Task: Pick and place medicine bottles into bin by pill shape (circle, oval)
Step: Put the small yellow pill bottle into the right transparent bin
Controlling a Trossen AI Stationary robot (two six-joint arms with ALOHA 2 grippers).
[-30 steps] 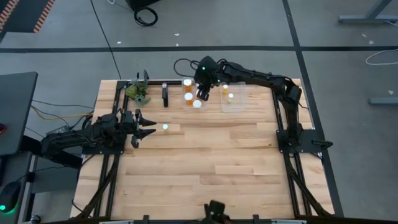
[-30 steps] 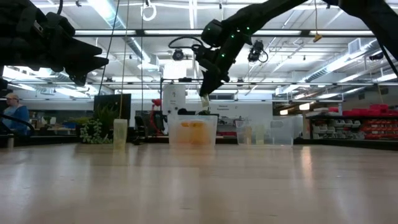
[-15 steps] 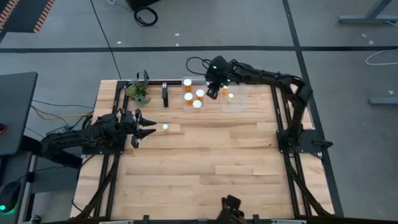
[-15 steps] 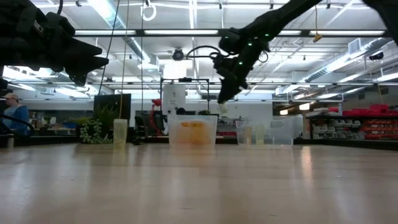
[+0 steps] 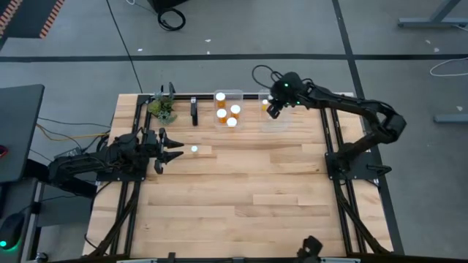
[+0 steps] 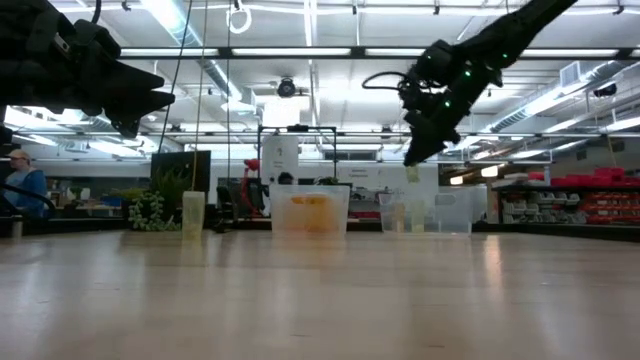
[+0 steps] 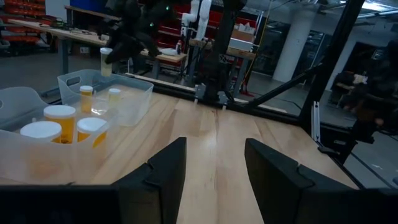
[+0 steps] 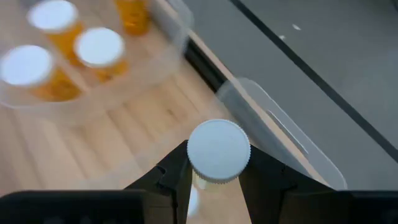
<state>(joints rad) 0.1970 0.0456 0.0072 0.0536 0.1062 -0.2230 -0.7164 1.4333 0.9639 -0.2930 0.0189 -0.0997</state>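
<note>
Bottles (image 5: 227, 112) fill left bin (image 5: 238, 93) (four caps).

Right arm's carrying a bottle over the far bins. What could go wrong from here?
1. The right gripper pinches the medicine bottle just under its cap, high above the table; it could slip or swing.
2. It hangs near the rim of the right bin; a release here might clip the wall and bounce out.
3. The left bin holds four bottles close by, so a wrong-shape drop is possible.
</note>
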